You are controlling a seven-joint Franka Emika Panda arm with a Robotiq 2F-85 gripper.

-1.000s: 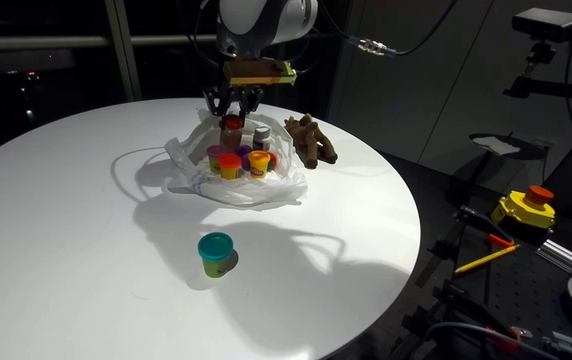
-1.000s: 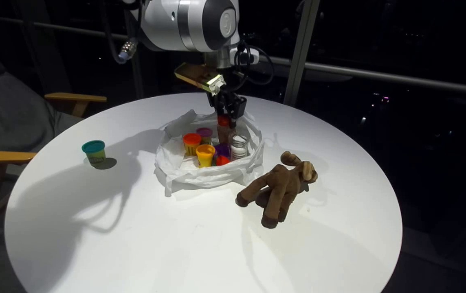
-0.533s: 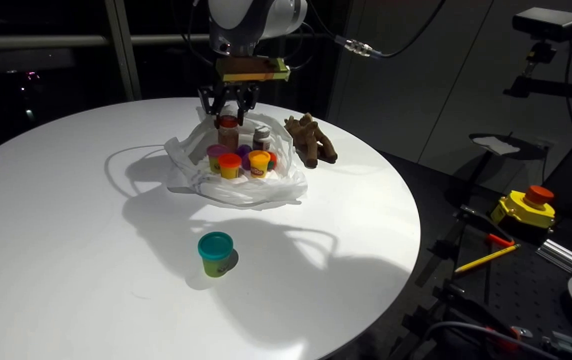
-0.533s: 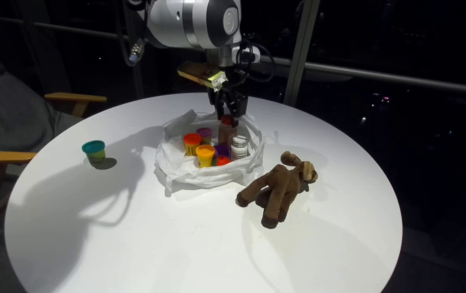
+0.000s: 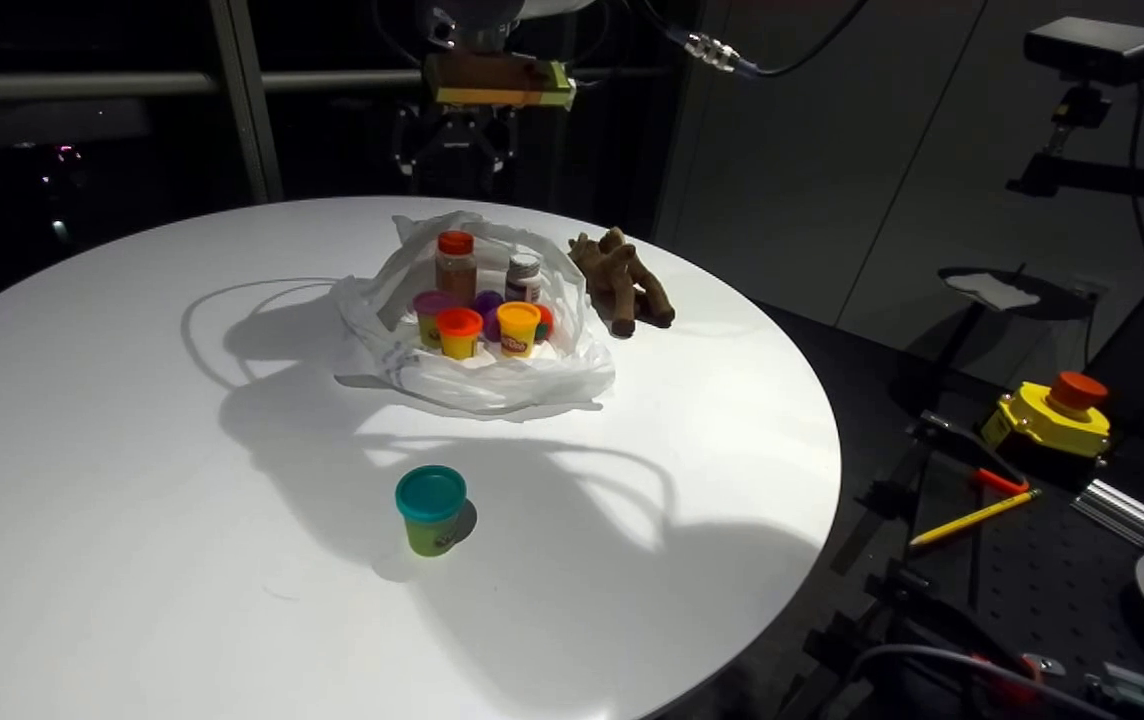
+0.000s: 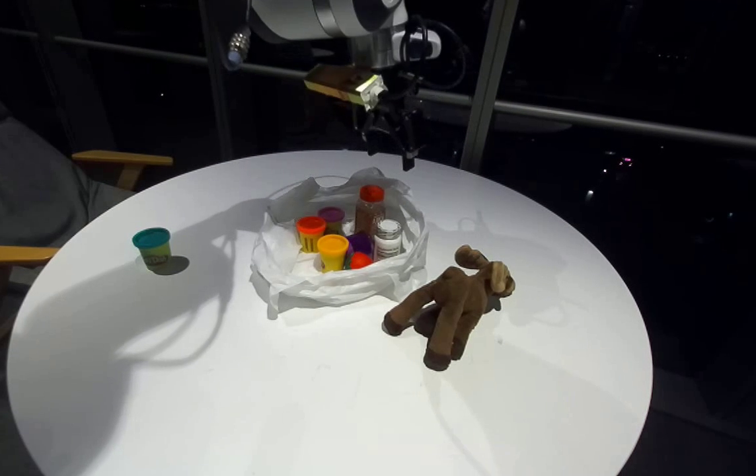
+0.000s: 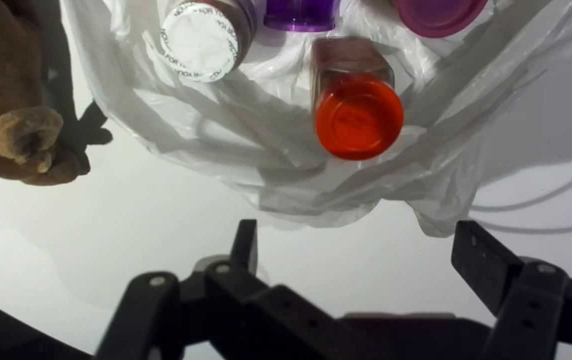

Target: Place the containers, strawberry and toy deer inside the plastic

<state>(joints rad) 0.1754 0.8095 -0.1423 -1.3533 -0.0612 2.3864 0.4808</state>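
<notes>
The white plastic [image 5: 472,385] lies spread like a nest on the round table. Inside it stand several containers: the red-lidded jar [image 6: 369,215], the white-capped bottle [image 7: 201,45], an orange-lidded cup [image 6: 310,235], a yellow cup [image 6: 333,252], a magenta-lidded cup [image 6: 332,218] and a purple one [image 7: 301,12]. A small red thing with some green, apparently the strawberry [image 6: 361,260], sits among them. Outside lie the teal-lidded cup [image 5: 430,510] and the brown toy deer [image 6: 454,297], on its side. Above and behind the jar, my gripper [image 7: 355,232] is open with nothing between its fingers.
In the wrist view, the table's edge [image 7: 21,325] curves past the lower left. An armchair [image 6: 8,258] stands close to the table in an exterior view. A yellow box with a red button [image 5: 1047,418] and a camera on a stand [image 5: 1102,50] are off the table.
My gripper has opened and let go of the red-lidded jar, then risen above the bag. The jar stays standing inside the plastic. Toy deer and teal-lidded cup have not moved.
</notes>
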